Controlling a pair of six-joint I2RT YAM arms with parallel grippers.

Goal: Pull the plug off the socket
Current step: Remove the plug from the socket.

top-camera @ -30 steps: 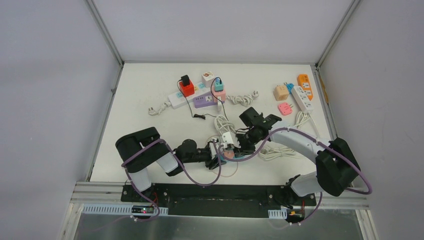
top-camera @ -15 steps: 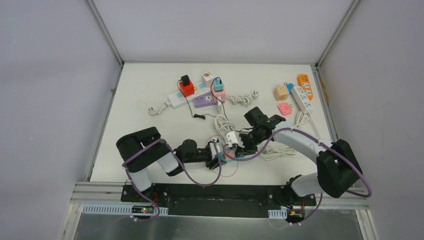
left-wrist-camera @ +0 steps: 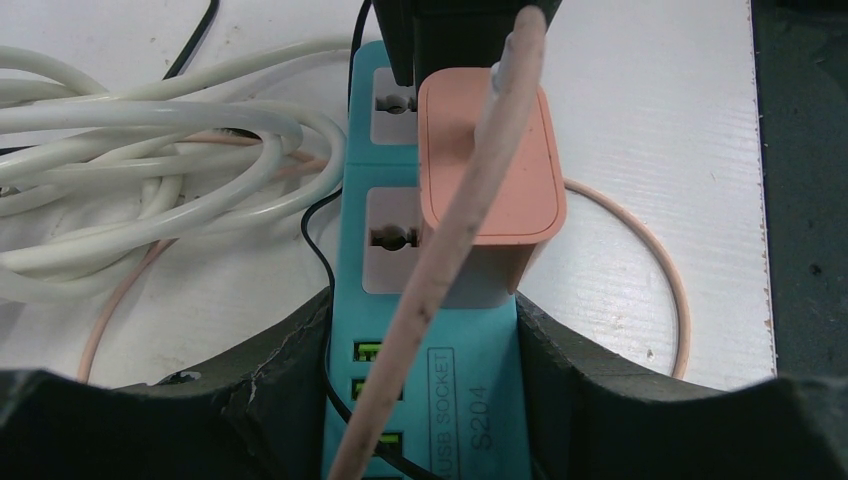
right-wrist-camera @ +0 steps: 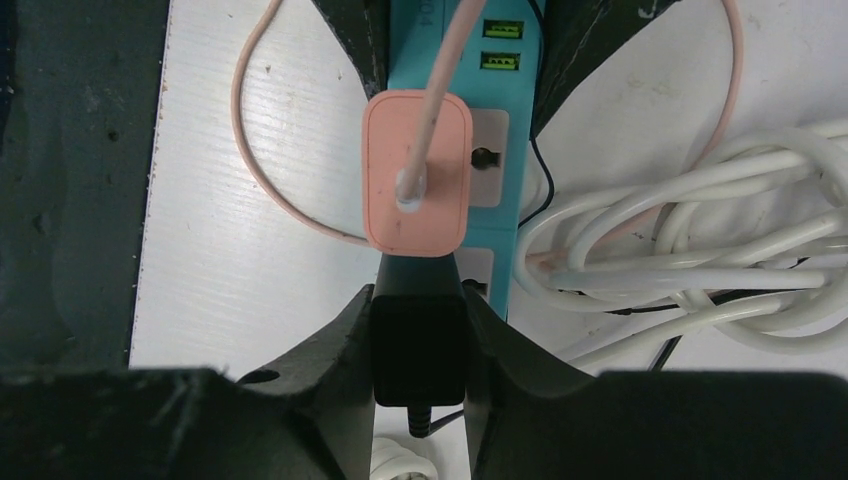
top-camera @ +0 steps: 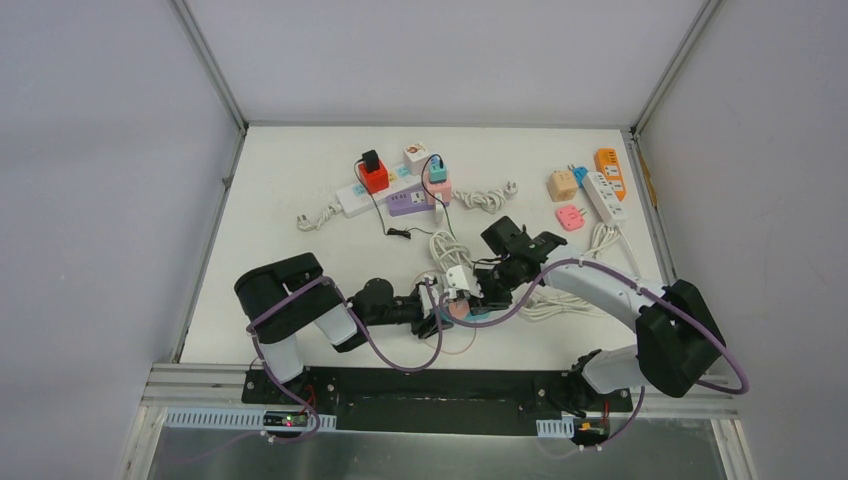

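The right gripper point(right-wrist-camera: 420, 318) is closed partway on the black plug point(right-wrist-camera: 418, 352), a finger pressed to each side. Whether its pins are seated cannot be told. Just past the fingertips, the peach USB charger point(right-wrist-camera: 417, 172) stands in the teal power strip point(right-wrist-camera: 522, 150). Opposite, the left gripper point(left-wrist-camera: 420, 350) clamps the strip's USB end. A white coiled cord point(right-wrist-camera: 690, 270) lies beside it. Since half a second ago the right wrist has swung slightly back toward the strip. The left gripper and the strip have not moved.
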